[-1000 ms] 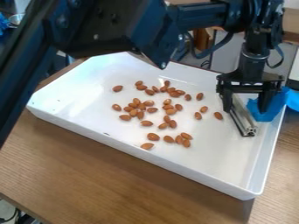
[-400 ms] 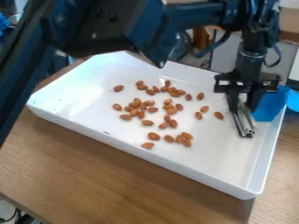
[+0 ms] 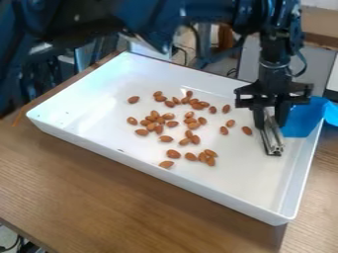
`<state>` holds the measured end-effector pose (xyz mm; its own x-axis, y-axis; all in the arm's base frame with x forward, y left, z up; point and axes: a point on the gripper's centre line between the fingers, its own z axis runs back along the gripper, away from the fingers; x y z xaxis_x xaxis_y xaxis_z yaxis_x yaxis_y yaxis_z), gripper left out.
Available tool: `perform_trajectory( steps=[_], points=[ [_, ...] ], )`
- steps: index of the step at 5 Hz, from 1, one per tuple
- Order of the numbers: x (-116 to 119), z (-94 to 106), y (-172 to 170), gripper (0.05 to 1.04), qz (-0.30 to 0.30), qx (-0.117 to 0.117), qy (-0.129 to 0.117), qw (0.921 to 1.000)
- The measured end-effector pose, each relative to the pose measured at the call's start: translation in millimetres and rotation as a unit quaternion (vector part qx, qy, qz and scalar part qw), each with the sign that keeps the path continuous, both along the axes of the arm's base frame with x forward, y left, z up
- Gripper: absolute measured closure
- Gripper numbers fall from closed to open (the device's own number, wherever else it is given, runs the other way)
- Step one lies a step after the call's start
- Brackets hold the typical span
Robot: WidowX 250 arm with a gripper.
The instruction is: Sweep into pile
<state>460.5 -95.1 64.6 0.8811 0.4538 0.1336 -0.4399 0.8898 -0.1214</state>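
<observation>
A: What is showing at the far left?
B: The dark blue arm is crossing the top edge from the upper left, and the white tray is resting on the wooden table, its left corner lying below the arm.

A: And the almonds?
B: They're all lying inside the tray. One is sitting apart at the upper left of the scatter, and two are lying below it. Toward the middle, some are bunching loosely, several touching. Nearer the front wall, a smaller group is lying, with one almond sitting at its lower left.

A: Moving right?
B: A few single almonds are lying between the middle ones and the metal bar.

A: What is the gripper doing there?
B: It is hanging down over the tray's right part, pinching the bar, with one finger standing on each side. The bar is slanting, its lower end pointing toward the front of the tray. The gripper is holding it well apart from the main scatter.

A: What is lying farthest right?
B: A blue sheet is showing just beside the gripper, extending over the tray's right edge.
</observation>
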Motion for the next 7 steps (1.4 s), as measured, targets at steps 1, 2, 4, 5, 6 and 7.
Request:
perform_trajectory(
  steps=[1, 2, 4, 5, 6, 7],
  points=[
    [-11, -1.8, 19, 0.705, 0.011, -0.004, -0.006, 0.9999],
    [-19, -4.2, 39, 0.706, 0.022, -0.005, -0.023, 0.9995],
    [-38, -5.0, 94, 0.706, 0.041, -0.019, -0.021, 0.9988],
    [-54, -6.0, 128, 0.706, 0.067, -0.034, 0.007, 0.9971],
    [-70, -3.9, 157, 0.715, 0.087, -0.048, 0.025, 0.9948],
    [-88, -3.5, 183, 0.716, 0.11, -0.052, 0.041, 0.9917]
  ],
)
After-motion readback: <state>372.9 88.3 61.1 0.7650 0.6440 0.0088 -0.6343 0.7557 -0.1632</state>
